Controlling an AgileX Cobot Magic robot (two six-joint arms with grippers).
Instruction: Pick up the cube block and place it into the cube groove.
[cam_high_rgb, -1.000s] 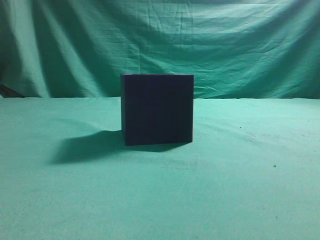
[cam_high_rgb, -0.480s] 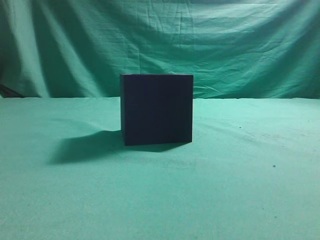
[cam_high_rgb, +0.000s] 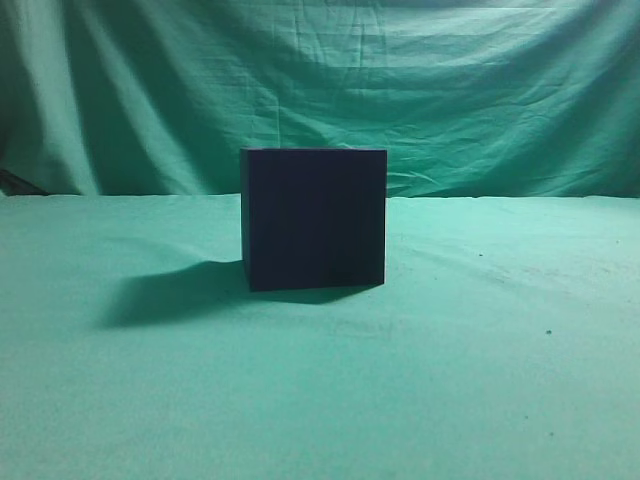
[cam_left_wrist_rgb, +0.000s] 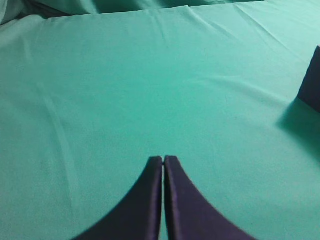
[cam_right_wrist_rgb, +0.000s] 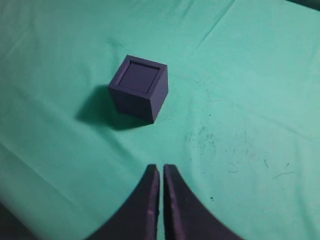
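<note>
In the exterior view, the cube groove (cam_high_rgb: 314, 218), a dark navy-black box with plain flat sides, was seen standing upright at the centre of the frame on the green cloth-covered surface (cam_high_rgb: 450, 380), its shadow thrown to the lower left; a draped green backdrop (cam_high_rgb: 450, 90) filled the upper part of the frame, and neither arm was seen there. In the left wrist view, the left gripper (cam_left_wrist_rgb: 163, 159) was seen at the bottom centre with its dark fingers (cam_left_wrist_rgb: 150, 200) pressed together and nothing held between them, above bare green cloth; a dark corner of the cube groove (cam_left_wrist_rgb: 312, 80) was cut off by the right edge of the frame, well apart from the fingers. In the right wrist view, the right gripper (cam_right_wrist_rgb: 161, 167) was likewise found at the bottom centre, its fingers (cam_right_wrist_rgb: 177, 210) closed on nothing. The box was seen from above in the upper left of centre, and the cube block (cam_right_wrist_rgb: 141, 77) was shown seated inside it, its flat top framed by the box's rim. The gripper was held apart from the box, over faintly scuffed cloth.
</note>
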